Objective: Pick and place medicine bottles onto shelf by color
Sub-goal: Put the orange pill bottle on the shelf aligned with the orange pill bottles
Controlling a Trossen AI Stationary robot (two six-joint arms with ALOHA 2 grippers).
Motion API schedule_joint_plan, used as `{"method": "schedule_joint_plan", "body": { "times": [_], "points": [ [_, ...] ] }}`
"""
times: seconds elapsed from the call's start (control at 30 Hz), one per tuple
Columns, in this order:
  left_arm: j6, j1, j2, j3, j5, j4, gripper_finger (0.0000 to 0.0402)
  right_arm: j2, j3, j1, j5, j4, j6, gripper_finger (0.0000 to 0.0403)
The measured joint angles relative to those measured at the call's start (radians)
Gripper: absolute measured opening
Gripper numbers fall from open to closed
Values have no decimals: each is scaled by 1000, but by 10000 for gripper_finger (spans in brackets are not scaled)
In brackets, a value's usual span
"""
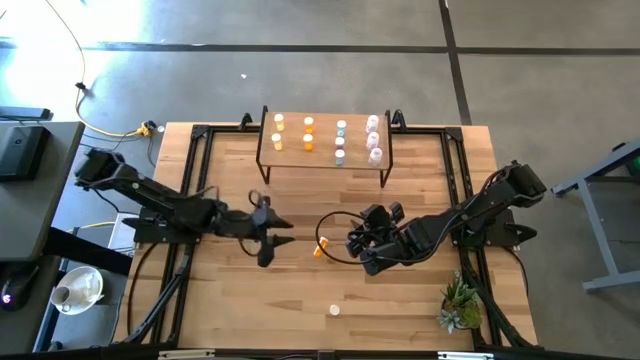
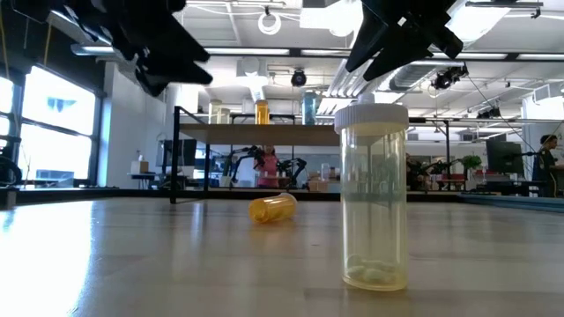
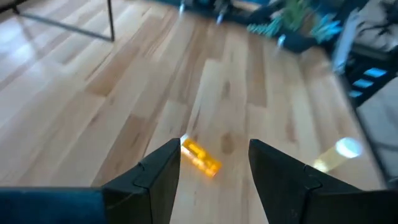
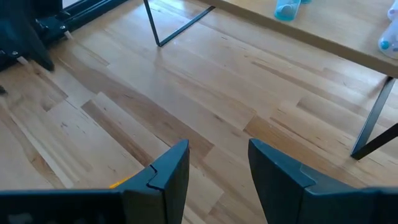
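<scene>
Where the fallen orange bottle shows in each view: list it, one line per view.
High view: orange bottle lying mid-table between both grippers.
Low view: on its side, left of the upright yellowish bottle.
Left wrist view: between the fingers.
Right wrist view: only an orange sliver.
Shared landmark: the shelf.

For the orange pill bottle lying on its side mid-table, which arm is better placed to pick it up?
Probably the left gripper: it is open, and the orange bottle lies centred just ahead between its fingers.

In the high view's upper centre the shelf [image 1: 325,140] carries standing bottles [image 1: 340,142]. Below it, mid-frame, a bottle lies on its side [image 1: 319,250] on the worktop [image 1: 230,300]; another stands [image 1: 335,310] lower centre.
</scene>
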Motion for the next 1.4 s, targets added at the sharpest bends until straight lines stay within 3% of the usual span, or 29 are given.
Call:
{"method": "schedule_joint_plan", "body": {
  "times": [0.3, 0.77, 0.93, 1.13, 1.4],
  "points": [
    [-86, -56, 206, 14, -102, 94, 181, 0, 0, 0, 0, 0, -2, 156],
    [-108, -54, 492, 20, -119, 418, 181, 0, 0, 0, 0, 9, 5, 156],
    [-58, -42, 574, 100, -104, 398, 181, 0, 0, 0, 0, 11, 5, 156],
    [-73, -17, 640, 211, -102, 211, 181, 0, 0, 0, -4, 16, 5, 156],
    [-74, 16, 692, 252, -85, 177, 181, 0, 0, 0, -8, 15, 1, 156]
  ]
}}
